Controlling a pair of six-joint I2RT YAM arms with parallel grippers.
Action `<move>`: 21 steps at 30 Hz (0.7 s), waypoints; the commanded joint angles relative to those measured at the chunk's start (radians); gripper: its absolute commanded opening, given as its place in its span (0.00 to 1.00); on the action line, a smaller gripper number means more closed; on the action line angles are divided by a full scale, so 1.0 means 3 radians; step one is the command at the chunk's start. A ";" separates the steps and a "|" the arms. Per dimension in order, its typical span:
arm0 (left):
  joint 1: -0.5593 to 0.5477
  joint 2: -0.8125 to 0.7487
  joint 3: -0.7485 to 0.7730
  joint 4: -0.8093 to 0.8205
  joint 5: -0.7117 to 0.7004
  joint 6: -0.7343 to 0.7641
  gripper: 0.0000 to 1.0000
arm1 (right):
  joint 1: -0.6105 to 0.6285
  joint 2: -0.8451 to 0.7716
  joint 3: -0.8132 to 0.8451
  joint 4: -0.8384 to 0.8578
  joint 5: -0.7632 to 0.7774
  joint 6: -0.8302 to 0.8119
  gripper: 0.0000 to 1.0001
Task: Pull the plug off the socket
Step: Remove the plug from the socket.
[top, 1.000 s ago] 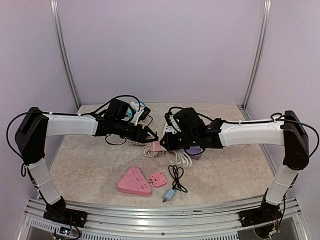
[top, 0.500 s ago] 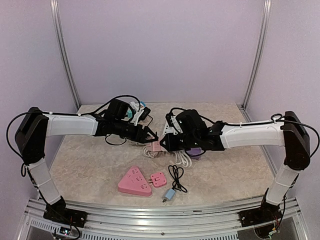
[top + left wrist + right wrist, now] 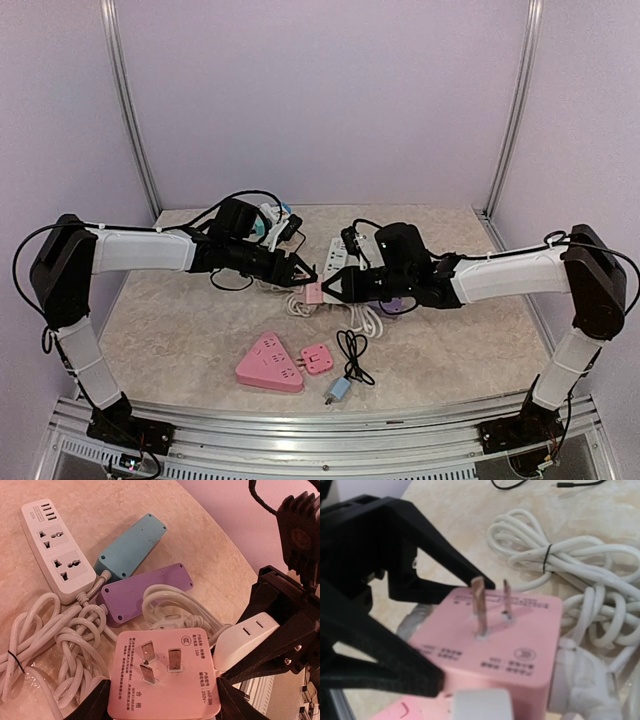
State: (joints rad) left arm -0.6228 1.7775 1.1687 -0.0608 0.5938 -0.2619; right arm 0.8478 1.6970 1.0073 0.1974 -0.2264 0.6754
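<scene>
A pink cube socket adapter (image 3: 165, 675) with three metal prongs facing up is clamped between my left gripper's (image 3: 165, 702) black fingers. In the top view it (image 3: 314, 292) hangs just above the table between both arms. A white plug (image 3: 245, 637) lies against the adapter's right side, held by my right gripper (image 3: 338, 289), whose black fingers (image 3: 280, 630) close around it. In the right wrist view the plug (image 3: 482, 705) shows at the bottom edge, pressed to the adapter (image 3: 495, 630). Its pins are hidden.
Under the grippers lie coiled white cables (image 3: 55, 645), a white power strip (image 3: 57, 550), a teal strip (image 3: 131, 545) and a purple strip (image 3: 145, 592). Nearer the front are a pink triangular socket (image 3: 270, 362), a small pink adapter (image 3: 317, 357) and a black cable (image 3: 350, 362).
My right arm has turned slightly, almost in place, so its fingers now point left at the adapter. The white power strip behind it is uncovered. The left arm has not moved.
</scene>
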 commanded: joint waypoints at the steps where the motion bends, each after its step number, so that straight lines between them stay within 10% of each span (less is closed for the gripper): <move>1: 0.0077 -0.0160 0.0082 0.0080 -0.0041 0.0029 0.34 | -0.0109 -0.0165 -0.0091 0.0148 -0.0128 0.0107 0.00; 21: 0.0080 -0.0139 0.0111 0.0004 -0.0131 0.0037 0.34 | 0.0020 0.0005 0.0360 -0.0964 0.0722 -0.0047 0.00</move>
State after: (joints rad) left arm -0.6228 1.7775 1.1694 -0.0605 0.5945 -0.2634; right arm 0.8600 1.6958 1.0653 0.0841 -0.1776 0.6666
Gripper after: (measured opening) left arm 0.618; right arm 0.168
